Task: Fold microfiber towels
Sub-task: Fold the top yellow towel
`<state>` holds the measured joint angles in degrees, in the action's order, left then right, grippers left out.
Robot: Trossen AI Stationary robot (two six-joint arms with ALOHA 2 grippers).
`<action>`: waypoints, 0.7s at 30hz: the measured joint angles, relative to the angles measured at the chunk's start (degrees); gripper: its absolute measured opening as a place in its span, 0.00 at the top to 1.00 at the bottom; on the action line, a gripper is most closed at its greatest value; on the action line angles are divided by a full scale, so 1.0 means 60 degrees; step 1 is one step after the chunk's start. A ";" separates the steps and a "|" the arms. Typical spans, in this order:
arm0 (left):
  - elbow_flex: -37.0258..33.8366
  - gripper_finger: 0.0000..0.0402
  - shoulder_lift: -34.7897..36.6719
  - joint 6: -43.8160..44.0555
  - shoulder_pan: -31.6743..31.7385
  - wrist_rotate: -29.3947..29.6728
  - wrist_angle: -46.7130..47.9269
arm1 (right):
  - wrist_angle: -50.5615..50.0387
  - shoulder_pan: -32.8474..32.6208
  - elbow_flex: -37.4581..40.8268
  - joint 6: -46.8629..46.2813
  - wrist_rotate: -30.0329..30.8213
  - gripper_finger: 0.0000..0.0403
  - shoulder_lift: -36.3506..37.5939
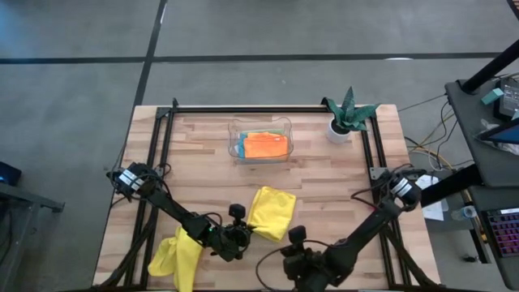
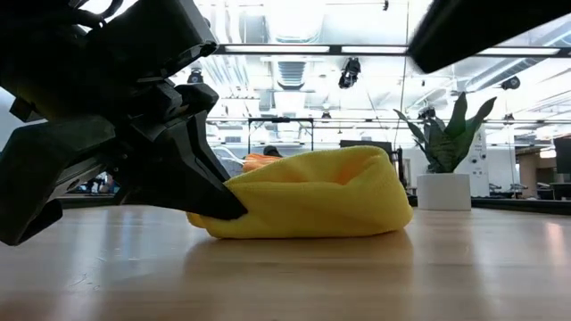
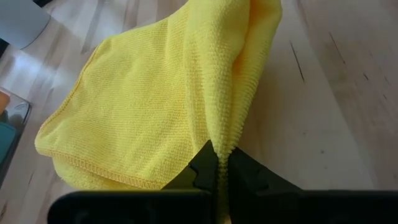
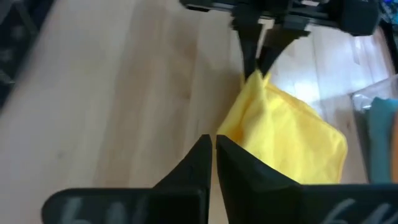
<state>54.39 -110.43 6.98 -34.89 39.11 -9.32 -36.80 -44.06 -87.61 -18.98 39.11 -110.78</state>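
The wooden worktop [image 1: 203,162] carries everything, framed by black rails along its far edge and two sides. A clear plastic tray [image 1: 260,127] sits near the middle of the far edge, holding an orange towel [image 1: 265,145] on top of a turquoise one [image 1: 238,148]. A small green plant in a white pot [image 1: 347,116] stands near the far right corner.

A bright yellow towel [image 1: 272,212] lies folded near the middle of the near half of the worktop. The left jaws [image 1: 243,233] are clamped on its near left corner; the left wrist view shows the cloth's edge pinched between the two dark fingers [image 3: 205,167]. A second yellow towel [image 1: 178,257] lies crumpled at the near edge, toward the left corner, partly under the left arm.

The right jaws [image 1: 293,243] hover at the near edge just right of the folded towel, closed together on nothing, tips apart from the cloth.
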 joint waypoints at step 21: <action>0.0000 1.00 0.0000 0.0018 0.0007 -0.0166 0.0000 | 0.0348 0.0111 0.0009 -0.0069 -0.0332 0.54 -0.0004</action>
<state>54.39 -110.43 7.09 -34.85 38.11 -9.32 -34.71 -43.39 -87.56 -19.39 37.12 -110.80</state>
